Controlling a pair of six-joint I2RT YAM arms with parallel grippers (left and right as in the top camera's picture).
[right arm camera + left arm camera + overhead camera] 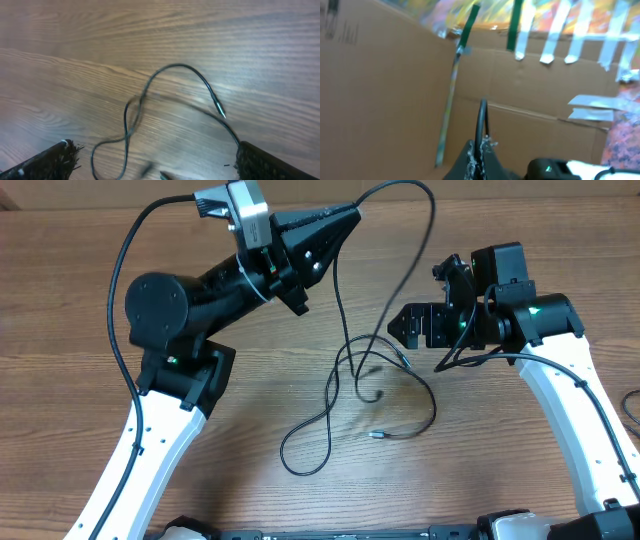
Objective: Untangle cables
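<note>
Cables lie mid-table as loose, crossing loops between the two arms. A small plug end lies free on the near side. One strand climbs from the pile in a high arc to the left gripper, which hangs above the far side of the table. In the left wrist view that gripper is pinched tight on the thin black cord, with a cardboard wall behind. The right gripper sits just right of the pile. Its fingers are spread wide and hold nothing, and a cable loop lies on the wood ahead of them.
</note>
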